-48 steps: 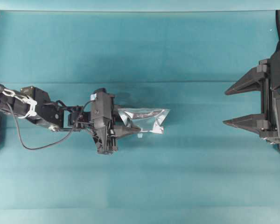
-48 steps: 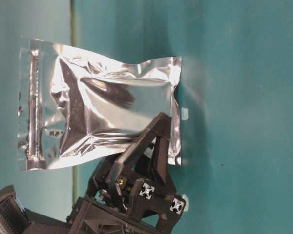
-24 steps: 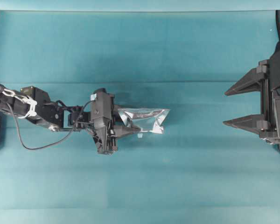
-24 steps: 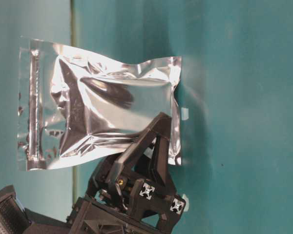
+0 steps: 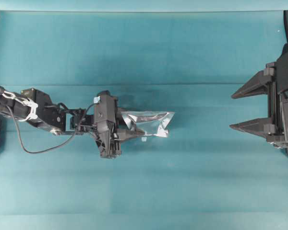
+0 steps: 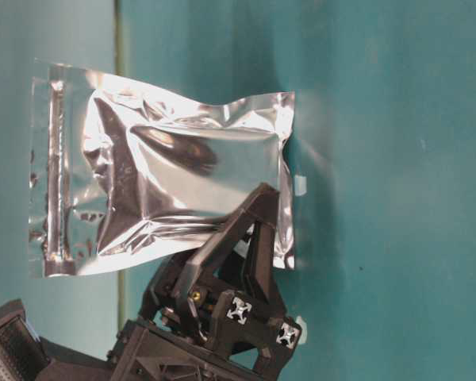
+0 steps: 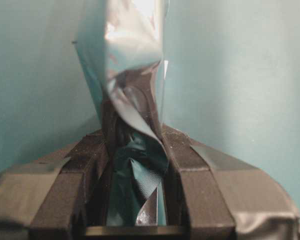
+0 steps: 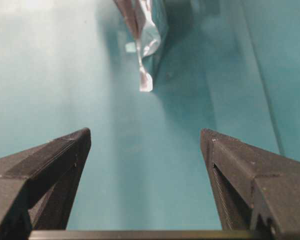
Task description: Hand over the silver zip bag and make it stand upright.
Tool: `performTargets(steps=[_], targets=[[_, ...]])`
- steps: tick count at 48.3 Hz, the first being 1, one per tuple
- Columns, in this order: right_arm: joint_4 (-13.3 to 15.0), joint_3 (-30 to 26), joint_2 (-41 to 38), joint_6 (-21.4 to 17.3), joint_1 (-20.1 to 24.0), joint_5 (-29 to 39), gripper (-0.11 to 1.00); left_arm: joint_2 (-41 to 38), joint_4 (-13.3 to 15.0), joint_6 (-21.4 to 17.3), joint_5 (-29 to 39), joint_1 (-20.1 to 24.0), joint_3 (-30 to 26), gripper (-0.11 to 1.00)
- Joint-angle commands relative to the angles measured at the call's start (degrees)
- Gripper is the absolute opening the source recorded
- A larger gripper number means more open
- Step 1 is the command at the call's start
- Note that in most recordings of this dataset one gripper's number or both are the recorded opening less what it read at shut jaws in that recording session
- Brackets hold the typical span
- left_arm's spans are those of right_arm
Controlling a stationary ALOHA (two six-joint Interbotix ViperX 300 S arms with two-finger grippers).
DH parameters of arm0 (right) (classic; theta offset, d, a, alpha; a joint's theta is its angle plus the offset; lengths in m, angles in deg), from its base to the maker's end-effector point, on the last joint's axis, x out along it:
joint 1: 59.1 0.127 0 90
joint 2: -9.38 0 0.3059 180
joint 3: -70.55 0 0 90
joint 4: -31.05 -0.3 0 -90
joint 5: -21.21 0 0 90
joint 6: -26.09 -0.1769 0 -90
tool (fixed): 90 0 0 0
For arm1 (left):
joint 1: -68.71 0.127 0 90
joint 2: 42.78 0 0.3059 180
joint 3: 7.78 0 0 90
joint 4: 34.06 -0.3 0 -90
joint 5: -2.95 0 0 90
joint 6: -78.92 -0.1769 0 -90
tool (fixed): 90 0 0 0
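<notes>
The silver zip bag (image 5: 152, 122) is a crinkled foil pouch left of the table's middle, seen nearly edge-on from above. My left gripper (image 5: 137, 129) is shut on one of its sealed edges. The foil is pinched between the black fingers (image 7: 177, 150) in the left wrist view, with the pouch (image 7: 127, 55) rising beyond them. At table level the bag (image 6: 174, 175) shows its broad face, zip strip at the picture's left, and the left gripper (image 6: 263, 208) clamps its lower border. My right gripper (image 5: 232, 111) stands open at the far right, well away. The bag (image 8: 144, 27) lies far ahead of its spread fingertips.
A teal cloth (image 5: 149, 187) covers the table, with a fold line (image 5: 182, 85) running across. A tiny white scrap (image 5: 144, 139) sits by the bag's near side. A black cable (image 5: 24, 143) loops under the left arm.
</notes>
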Motion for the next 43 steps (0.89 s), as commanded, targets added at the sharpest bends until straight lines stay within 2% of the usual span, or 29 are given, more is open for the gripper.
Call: performTargets(steps=[1, 43], targets=[[-0.18, -0.53, -0.09, -0.7, 0.09, -0.44, 0.88, 0.35, -0.18, -0.35, 0.09, -0.09, -0.09, 0.3], [-0.18, -0.53, 0.0, -0.7, 0.09, -0.44, 0.88, 0.62, -0.18, -0.88, 1.32, -0.09, -0.26, 0.3]])
